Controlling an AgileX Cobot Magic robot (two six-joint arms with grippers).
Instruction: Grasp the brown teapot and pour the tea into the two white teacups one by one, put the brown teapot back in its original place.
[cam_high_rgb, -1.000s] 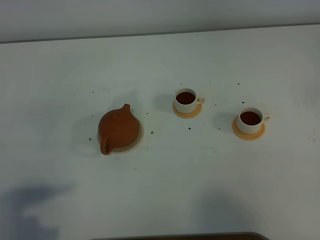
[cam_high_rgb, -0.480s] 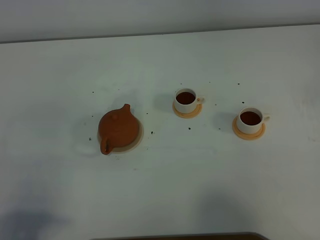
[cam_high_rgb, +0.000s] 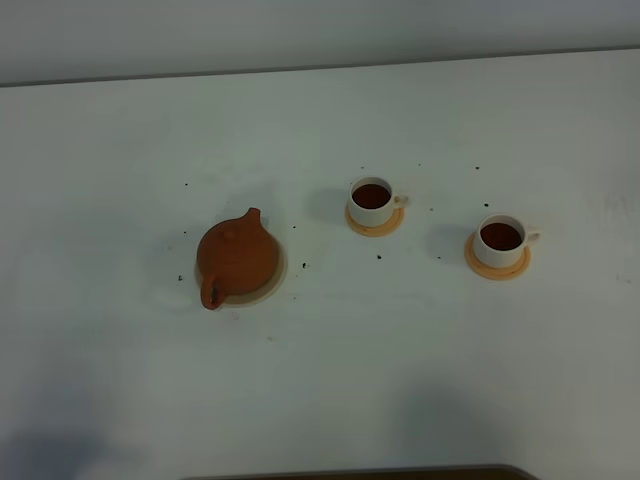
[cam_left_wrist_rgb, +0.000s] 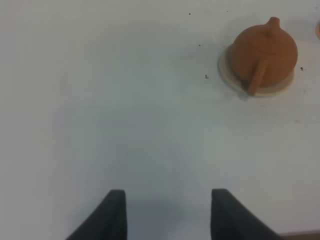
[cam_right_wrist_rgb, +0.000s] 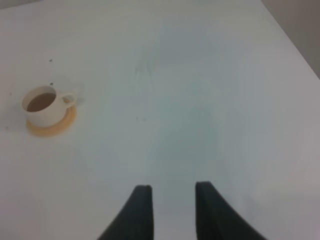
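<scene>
A reddish-brown teapot (cam_high_rgb: 237, 259) sits on a pale tan disc (cam_high_rgb: 277, 281), two white teacups (cam_high_rgb: 371, 201) holding dark brown tea on orange coasters (cam_high_rgb: 497, 268), white tabletop (cam_high_rgb: 320, 380) flecked black.

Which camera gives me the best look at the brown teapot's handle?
The left wrist view: the brown teapot sits on its pale tan disc with the handle pointing toward the camera, unobstructed. The exterior high view shows the teapot whole but smaller. The right wrist view shows no teapot.

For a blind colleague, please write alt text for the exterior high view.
A brown teapot sits on a pale tan disc at left on a white table. To its right, two white teacups holding dark tea stand on orange coasters.
</scene>
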